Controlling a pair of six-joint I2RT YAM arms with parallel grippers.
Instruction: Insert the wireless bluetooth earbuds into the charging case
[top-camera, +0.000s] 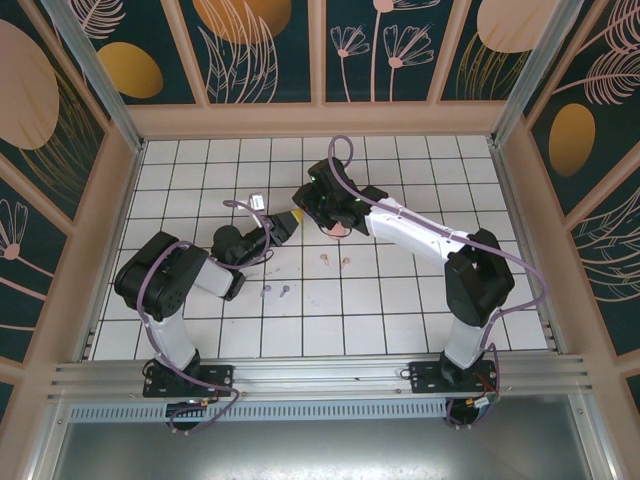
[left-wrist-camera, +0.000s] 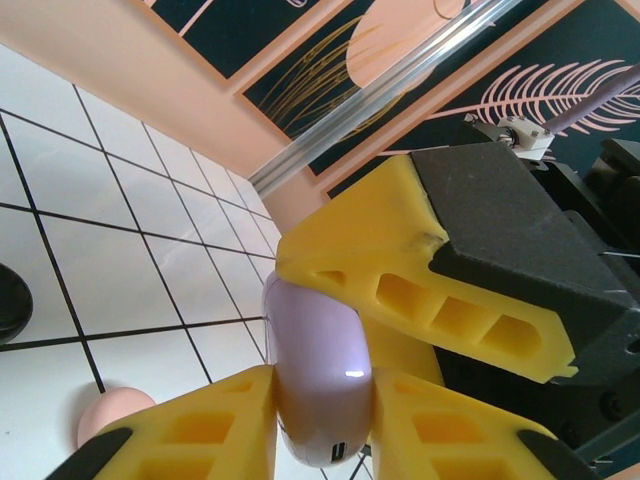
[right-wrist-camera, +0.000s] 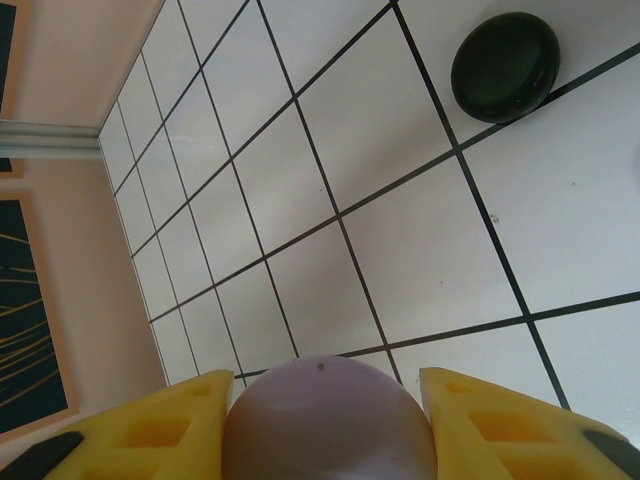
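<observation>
A lilac charging case (left-wrist-camera: 318, 370), closed, is held above the tiles where the two grippers meet. My left gripper (left-wrist-camera: 322, 405) is shut on it, a yellow finger pressed to each side. My right gripper (right-wrist-camera: 330, 395) is shut on the same lilac case (right-wrist-camera: 328, 425) from the other end, and one of its fingers (left-wrist-camera: 420, 285) lies across the case's top. In the top view the left gripper (top-camera: 283, 227) and right gripper (top-camera: 304, 213) touch tip to tip. On the tiles lie two lilac earbuds (top-camera: 275, 291) and two pale pink earbuds (top-camera: 334, 262).
A closed black case (right-wrist-camera: 505, 65) lies on the tiles beyond the right gripper, also at the left wrist view's edge as the black case (left-wrist-camera: 10, 300). A pink case (left-wrist-camera: 112, 415) rests below the held case, under the right arm as the pink case (top-camera: 338, 231).
</observation>
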